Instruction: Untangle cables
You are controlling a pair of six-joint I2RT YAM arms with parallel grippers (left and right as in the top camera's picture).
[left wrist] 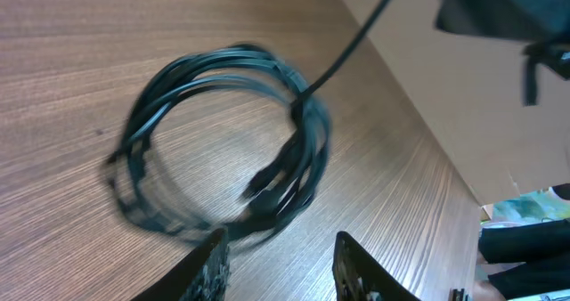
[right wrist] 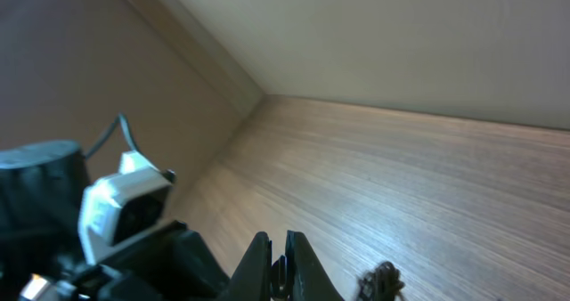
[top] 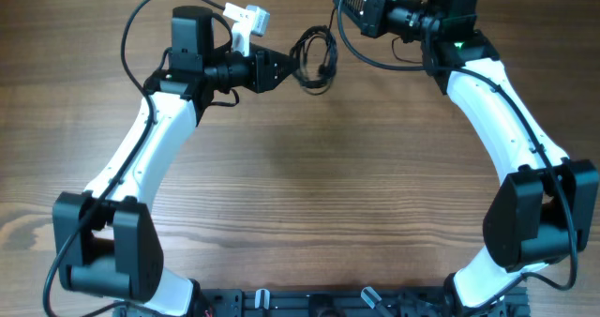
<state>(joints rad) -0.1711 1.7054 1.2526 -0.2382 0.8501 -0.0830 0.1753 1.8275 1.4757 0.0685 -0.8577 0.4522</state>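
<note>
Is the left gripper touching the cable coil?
Cannot tell: the left wrist view is blurred where the cable coil runs by the left gripper.

My overhead camera looks straight down on the table (top: 300, 167) from well above, with both arm bases at the lower edge of its picture. My left wrist camera sits low and close, tilted, facing past my left gripper (left wrist: 280, 261) across the wood to the far edge. The cables (left wrist: 223, 141) fill its middle, and the overhead shares that coil. My right wrist camera looks past my right gripper (right wrist: 278, 264) along the table to the wall. With the overhead it shares the white camera (right wrist: 120, 203) on my left wrist. A dark blurred scrap at its bottom edge may be cable.
</note>
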